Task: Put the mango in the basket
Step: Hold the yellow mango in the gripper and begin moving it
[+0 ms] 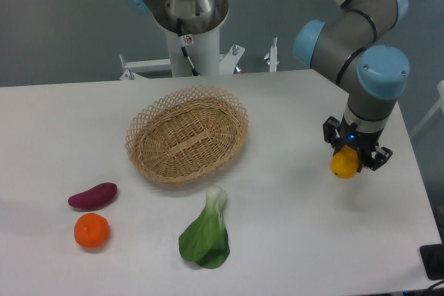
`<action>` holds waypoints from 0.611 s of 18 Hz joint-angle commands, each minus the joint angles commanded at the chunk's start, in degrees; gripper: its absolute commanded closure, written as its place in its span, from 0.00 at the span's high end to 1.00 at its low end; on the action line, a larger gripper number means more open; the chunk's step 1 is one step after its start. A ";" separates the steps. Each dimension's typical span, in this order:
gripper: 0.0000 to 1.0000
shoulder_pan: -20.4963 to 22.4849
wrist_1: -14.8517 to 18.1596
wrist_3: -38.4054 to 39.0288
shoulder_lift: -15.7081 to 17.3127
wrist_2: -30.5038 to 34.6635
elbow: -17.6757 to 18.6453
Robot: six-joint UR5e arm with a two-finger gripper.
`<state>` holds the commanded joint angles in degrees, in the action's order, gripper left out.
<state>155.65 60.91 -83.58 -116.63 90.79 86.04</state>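
Mango [343, 164] sits clamped between the black fingers [333, 134] of the gripper [354, 152]. Basket [187, 135] lies well apart at nine o'clock.

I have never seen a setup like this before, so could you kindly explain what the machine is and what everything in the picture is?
A single fixed camera looks down at a white table. The grey machine with blue joint caps is a robot arm; its black two-finger gripper is clamped on a smooth yellow-orange mango, raised at the table's right side. Mid-table sits an empty oval tan wicker basket. In front lie a leafy green bok choy, a round orange citrus fruit and a purple sweet potato.
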 joint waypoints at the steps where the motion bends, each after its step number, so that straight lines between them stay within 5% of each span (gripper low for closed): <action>1: 0.49 0.00 0.00 0.00 0.00 0.00 0.09; 11: 0.51 -0.44 0.00 0.97 -0.18 0.09 -0.09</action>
<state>155.22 60.91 -82.62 -116.81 90.88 85.96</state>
